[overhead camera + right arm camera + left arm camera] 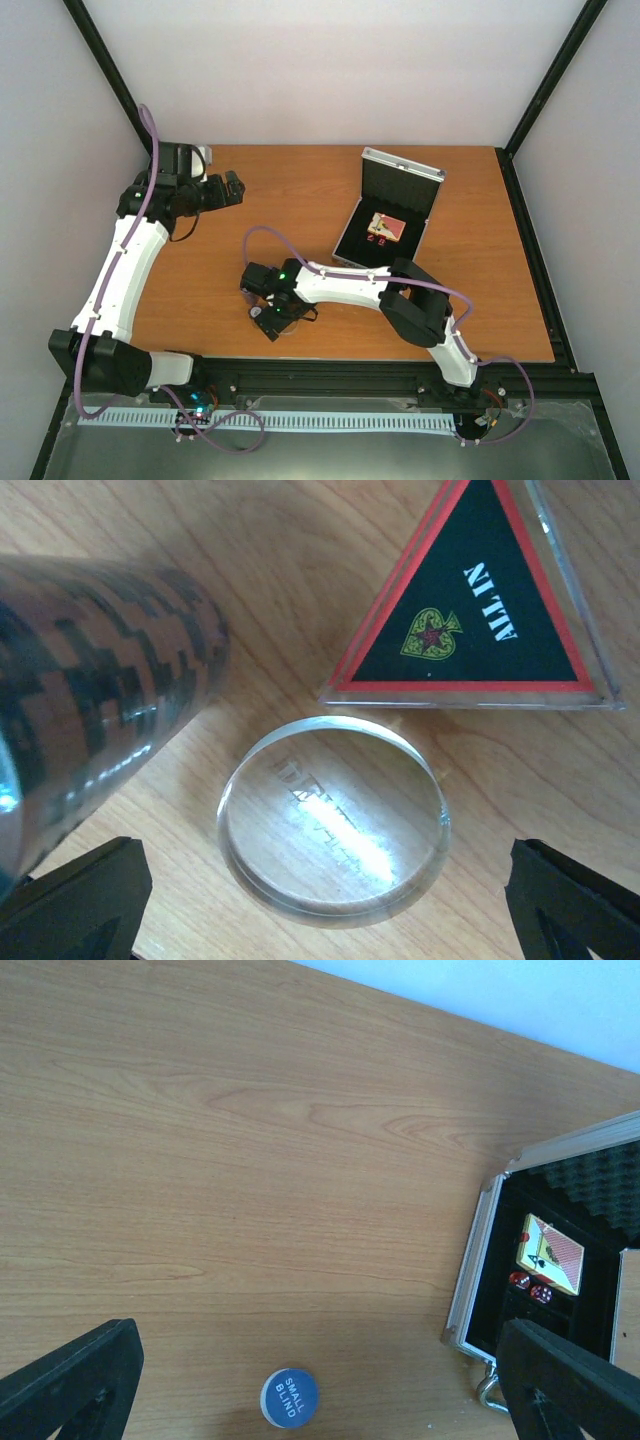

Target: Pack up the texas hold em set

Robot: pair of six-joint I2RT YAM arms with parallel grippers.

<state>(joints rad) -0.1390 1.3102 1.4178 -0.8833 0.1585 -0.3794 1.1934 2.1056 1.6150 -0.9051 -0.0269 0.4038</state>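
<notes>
Texas hold em set (352, 245): case (400, 186) open at the far right of the table (300, 190), loose pieces not yet packed.

My right pincer (325, 905) hangs released, fingers spread wide to either side of the clear token (333, 820), which lies flat on the wood. The triangular token (470, 600) sits just beside it, and the chip stack (90, 690) stands upright to the left. In my judgement the step in hand is lifting the clear disc. I should descend centred, clear of both neighbours, and close low on its rim, as the slick edge may slip. My left pincer (320, 1360) is likewise released, high above the table. The case lies well apart and holds the card box (550, 1253) and red dice (519, 1280).
</notes>
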